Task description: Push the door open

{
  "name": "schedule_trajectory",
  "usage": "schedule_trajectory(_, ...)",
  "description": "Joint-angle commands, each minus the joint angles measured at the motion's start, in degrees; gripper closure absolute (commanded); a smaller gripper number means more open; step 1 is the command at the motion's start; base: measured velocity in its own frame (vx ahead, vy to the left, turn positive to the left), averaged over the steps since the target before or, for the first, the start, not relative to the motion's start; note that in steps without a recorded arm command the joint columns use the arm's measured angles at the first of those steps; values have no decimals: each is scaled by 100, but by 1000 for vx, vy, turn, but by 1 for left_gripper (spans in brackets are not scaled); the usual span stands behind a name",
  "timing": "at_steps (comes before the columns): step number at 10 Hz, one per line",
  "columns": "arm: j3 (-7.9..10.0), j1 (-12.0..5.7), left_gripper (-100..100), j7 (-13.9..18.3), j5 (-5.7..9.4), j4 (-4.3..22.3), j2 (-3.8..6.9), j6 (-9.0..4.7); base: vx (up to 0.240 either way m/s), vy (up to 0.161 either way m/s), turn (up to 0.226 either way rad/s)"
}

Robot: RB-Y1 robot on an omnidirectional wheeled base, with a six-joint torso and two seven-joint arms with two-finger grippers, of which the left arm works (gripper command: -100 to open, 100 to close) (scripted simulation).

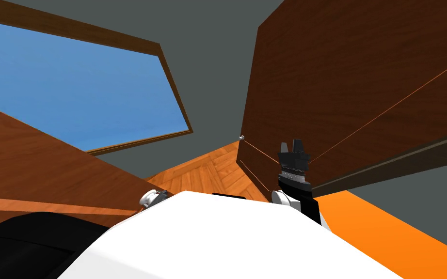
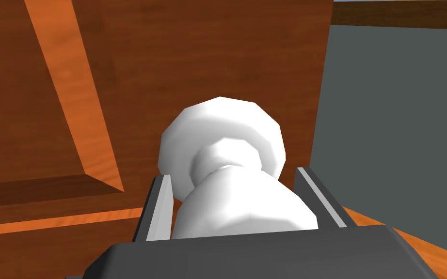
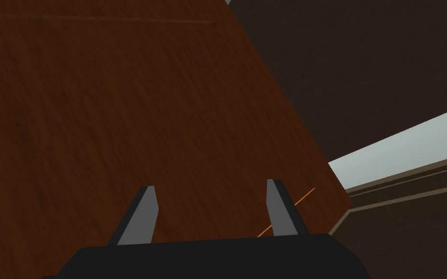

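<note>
A brown panelled door runs along my left side. Its white knob sits between the fingers of my left gripper, which stand spread on either side of it, open; the door's panel is just behind the knob. My right gripper is raised in front of a second brown wooden leaf on my right. Its fingers are open with nothing between them, close to that flat brown face.
The right-hand wooden leaf carries a small grey knob at its far edge. A grey wall with a blue window stands ahead, above parquet floor. An orange surface lies at the lower right and a black area at the lower left.
</note>
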Motion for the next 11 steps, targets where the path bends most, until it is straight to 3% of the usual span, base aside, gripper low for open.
schedule_trajectory(1, 181, 19, 100, 44, 42, 51, 28, -88, 89, 100, -31)
schedule_trajectory(10, 983, 45, 100, -17, 321, 92, -288, -201, 95, 127, -17)
schedule_trajectory(11, 913, 18, 100, -15, 289, 125, -292, -216, 44, 53, 14)
